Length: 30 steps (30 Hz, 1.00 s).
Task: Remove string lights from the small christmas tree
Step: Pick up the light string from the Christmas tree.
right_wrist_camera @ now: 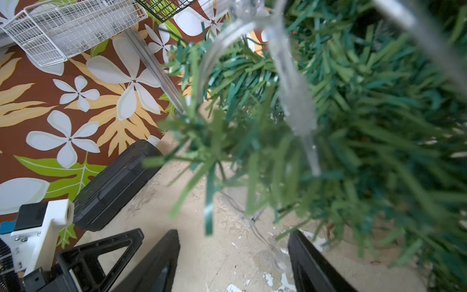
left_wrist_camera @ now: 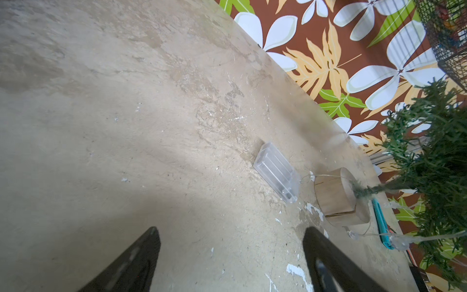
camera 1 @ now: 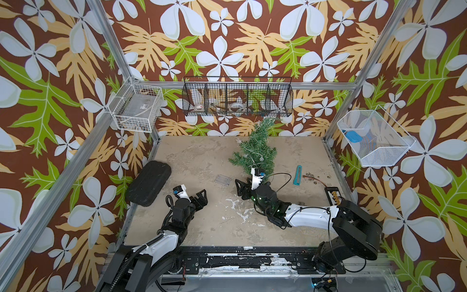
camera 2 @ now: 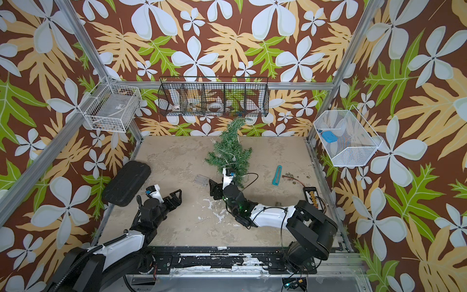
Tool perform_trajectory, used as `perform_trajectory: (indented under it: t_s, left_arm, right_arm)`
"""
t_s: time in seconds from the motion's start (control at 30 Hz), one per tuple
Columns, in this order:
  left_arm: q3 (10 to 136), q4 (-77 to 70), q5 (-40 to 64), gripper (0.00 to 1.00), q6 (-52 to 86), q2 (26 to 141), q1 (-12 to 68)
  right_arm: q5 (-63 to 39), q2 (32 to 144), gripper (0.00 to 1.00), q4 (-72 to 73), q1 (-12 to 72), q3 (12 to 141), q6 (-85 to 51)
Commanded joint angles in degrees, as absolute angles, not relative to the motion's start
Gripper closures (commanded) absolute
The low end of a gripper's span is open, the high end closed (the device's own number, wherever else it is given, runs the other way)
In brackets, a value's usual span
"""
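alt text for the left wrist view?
The open left gripper hovers over the table, nothing between its fingers. Ahead lies the clear box of the string lights, whose wire and bulbs trail beside the tree's wooden base.

no legible text, label, brand or number on anything in view

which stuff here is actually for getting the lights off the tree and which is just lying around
Job:
small dark green bristly christmas tree
thin pale wire string lights with clear plastic box

Lying about:
black oval case
teal plastic tool
black wire basket
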<state>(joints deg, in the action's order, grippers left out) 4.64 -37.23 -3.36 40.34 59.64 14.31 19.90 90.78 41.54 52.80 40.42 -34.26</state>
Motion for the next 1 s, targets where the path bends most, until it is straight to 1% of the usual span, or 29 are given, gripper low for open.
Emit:
perform_trajectory:
  t_s: [0.0,0.07,0.13,0.2,0.27,0.3,0.37,0.4,0.5,0.53,0.97]
  left_arm:
    - [5.7,-39.5,-0.8,0.11,40.3,60.4,14.2]
    - [5.6,-39.6,-1.2,0.11,40.6,60.7,14.2]
    - [5.6,-39.3,-1.5,0.11,40.5,60.5,14.2]
    - [5.3,-39.5,-2.1,0.11,40.7,60.3,14.2]
    - [5.5,-39.4,-2.2,0.11,40.6,59.9,14.2]
    - [5.6,-39.1,-2.1,0.11,40.0,59.7,14.2]
    - [5.2,-39.5,-2.7,0.11,40.3,59.4,14.2]
    - [5.1,-39.7,-2.8,0.11,40.5,59.4,14.2]
    - [5.4,-39.0,-2.9,0.11,39.9,59.3,14.2]
    - [5.2,-39.1,-3.1,0.11,39.9,59.3,14.2]
    - [5.9,-40.0,-1.6,0.12,40.5,61.3,14.2]
  right_arm:
    - [22.8,92.6,0.28,42.6,52.8,41.2,-34.4]
    - [22.8,93.5,0.3,42.6,52.8,41.5,-35.1]
    - [22.9,94.2,0.35,42.5,52.8,41.8,-35.4]
    - [22.9,94.8,0.44,42.6,52.8,42.1,-35.5]
    - [22.6,95.4,0.58,43.1,52.8,42.5,-35.4]
    - [22.2,95.6,0.67,43.0,52.8,42.6,-35.4]
    - [21.2,95.3,0.81,42.5,53.1,42.8,-35.6]
    - [21.2,94.8,0.87,42.4,53.3,42.8,-35.4]
    - [20.7,93.1,0.99,40.1,53.8,43.0,-34.6]
    - [20.3,92.3,1.0,39.4,54.0,43.0,-34.5]
    - [17.2,76.4,1.0,27.6,54.6,39.6,-33.3]
